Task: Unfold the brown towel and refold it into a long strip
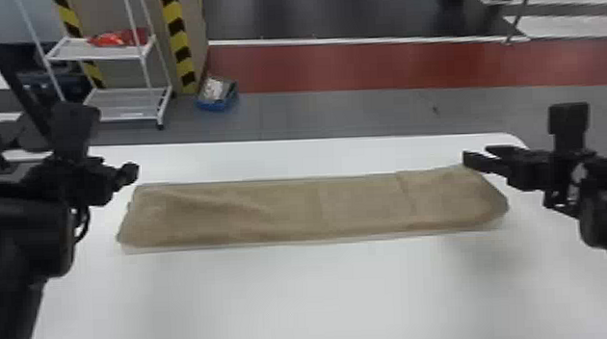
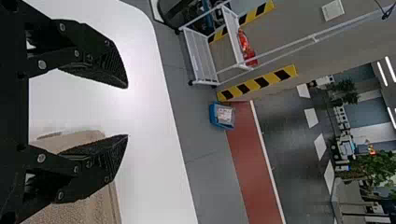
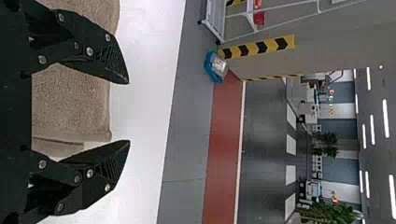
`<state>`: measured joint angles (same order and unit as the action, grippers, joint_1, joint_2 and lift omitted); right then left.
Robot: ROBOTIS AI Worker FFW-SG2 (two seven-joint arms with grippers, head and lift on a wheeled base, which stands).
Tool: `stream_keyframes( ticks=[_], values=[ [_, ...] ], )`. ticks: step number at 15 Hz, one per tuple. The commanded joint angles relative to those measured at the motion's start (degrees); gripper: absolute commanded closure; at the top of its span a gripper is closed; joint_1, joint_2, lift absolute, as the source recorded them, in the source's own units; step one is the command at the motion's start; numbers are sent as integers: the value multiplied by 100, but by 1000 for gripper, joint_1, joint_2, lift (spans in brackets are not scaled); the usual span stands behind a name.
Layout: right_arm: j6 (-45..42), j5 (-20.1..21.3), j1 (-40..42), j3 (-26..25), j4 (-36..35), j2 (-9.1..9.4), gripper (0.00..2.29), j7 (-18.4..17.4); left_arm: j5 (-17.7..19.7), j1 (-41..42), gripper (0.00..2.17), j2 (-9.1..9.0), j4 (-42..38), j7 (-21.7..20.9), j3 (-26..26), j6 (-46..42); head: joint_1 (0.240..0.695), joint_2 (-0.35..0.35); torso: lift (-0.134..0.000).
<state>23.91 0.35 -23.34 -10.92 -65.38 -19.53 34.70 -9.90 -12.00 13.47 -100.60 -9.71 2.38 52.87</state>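
The brown towel (image 1: 289, 210) lies across the white table as a long strip, with slight creases near its left end and a fold line toward its right end. My left gripper (image 1: 133, 171) is just off the strip's far left corner; in the left wrist view the same gripper (image 2: 127, 112) stands open, the towel (image 2: 88, 210) partly behind one finger. At the strip's far right corner is my right gripper (image 1: 468, 160). Seen from the right wrist, that gripper (image 3: 129, 112) is open too, with the towel's edge (image 3: 74, 100) behind and between its fingers, not gripped.
The white table (image 1: 312, 296) extends in front of the strip, and a narrower band of it lies behind. Beyond the table's far edge, a white shelf rack (image 1: 126, 103) and a blue box (image 1: 216, 95) stand on the floor.
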Motion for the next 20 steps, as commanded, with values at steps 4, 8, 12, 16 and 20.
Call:
stream_keyframes(
  ticks=[4,8,12,16,20],
  values=[
    [277,-510,936,-622,-1144,-7,56,160,1227,743,36,6,-478,-101,835,-422,695,-26,-123],
    [189,-1037,1701,-1027,-1574,-7,66,309,2150,1191,46,-11,-593,-488,1380,-685,695,-44,-123],
    [31,-1116,1938,-1079,-1416,11,97,529,2440,1446,90,-55,-496,-637,1424,-1002,695,-59,-123],
    [-75,-1028,1921,-921,-1311,37,124,520,2660,1384,93,-55,-329,-708,1265,-879,695,-71,-123],
    [-286,-984,1921,-754,-1258,55,130,511,2546,1349,178,-64,-259,-690,1125,-474,695,-77,-123]
  ],
)
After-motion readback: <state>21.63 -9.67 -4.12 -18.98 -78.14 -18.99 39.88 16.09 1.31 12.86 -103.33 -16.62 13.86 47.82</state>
